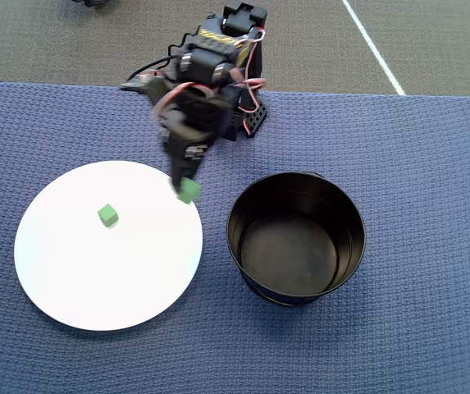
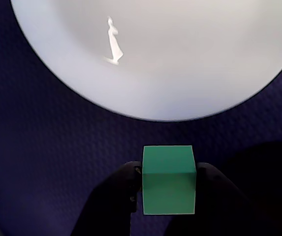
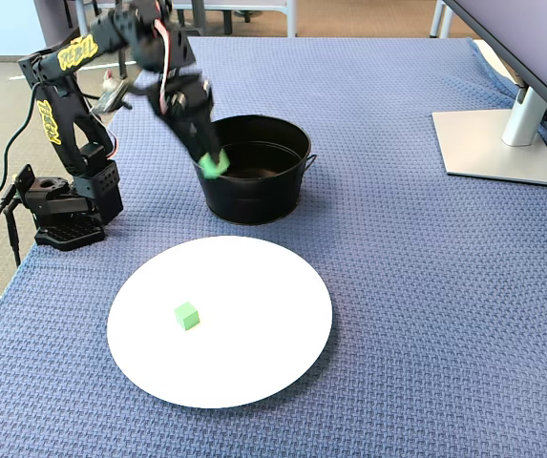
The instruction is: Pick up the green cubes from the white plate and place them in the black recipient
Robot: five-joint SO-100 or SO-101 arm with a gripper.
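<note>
My gripper (image 1: pixel 188 191) (image 3: pixel 214 165) (image 2: pixel 169 179) is shut on one green cube (image 1: pixel 189 192) (image 2: pixel 169 179) (image 3: pixel 215 165) and holds it in the air. In the overhead view it hangs over the right edge of the white plate (image 1: pixel 70 279), left of the black recipient (image 1: pixel 296 238). The fixed view shows the held cube beside the black recipient's (image 3: pixel 254 191) left rim. A second green cube (image 1: pixel 108 215) (image 3: pixel 187 316) lies on the white plate (image 3: pixel 254 363), left of centre. In the wrist view the white plate (image 2: pixel 190 59) fills the top and the black recipient shows partly at the lower right.
A blue woven cloth (image 1: pixel 415 164) covers the table. The arm's base (image 3: pixel 63 215) stands at the cloth's left edge in the fixed view, with cables hanging off it. A monitor stand (image 3: pixel 497 143) sits at the far right.
</note>
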